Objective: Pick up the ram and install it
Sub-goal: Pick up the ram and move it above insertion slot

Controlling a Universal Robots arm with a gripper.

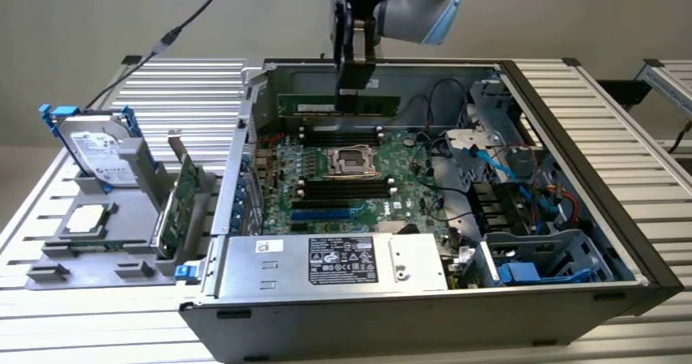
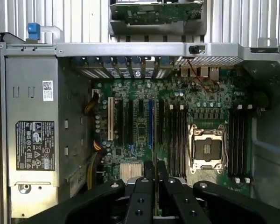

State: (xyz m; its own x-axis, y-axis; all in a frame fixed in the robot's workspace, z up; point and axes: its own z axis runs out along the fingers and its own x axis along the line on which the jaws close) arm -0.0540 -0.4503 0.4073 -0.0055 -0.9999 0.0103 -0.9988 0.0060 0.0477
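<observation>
You have the ram (image 1: 308, 104) in the gripper (image 1: 355, 93); the fingers are pressed in on the thin stick near its middle, pinching it from both faces. The stick hangs level, long edge down, its green board and row of black chips facing the exterior camera. It hangs high over the open computer case (image 1: 605, 210), above the motherboard (image 1: 324, 206) and not seated in any slot.

Below it in the exterior view lies one bank of black memory slots (image 1: 335, 129); then comes the CPU socket (image 1: 348, 160); then a second bank of slots (image 1: 343, 187) on the near side of the socket. The ram hangs on the near side of the socket — whether it lines up with one particular slot, you cannot tell from here.

In the wrist view the two black fingers (image 2: 142, 186) stand close together, with just a narrow gap between them; past their tips you see the slot bank (image 2: 175, 135) beside the socket (image 2: 207, 149).

The grey power supply (image 1: 335, 263) fills the near end of the case. On the exterior view's left, outside the case, a grey holder (image 1: 65, 254) on the slatted table (image 1: 184, 88) carries a hard drive (image 1: 100, 149) standing upright, a processor (image 1: 87, 218) lying flat and a larger green expansion card (image 1: 178, 202) on edge — all well apart from the gripper.
</observation>
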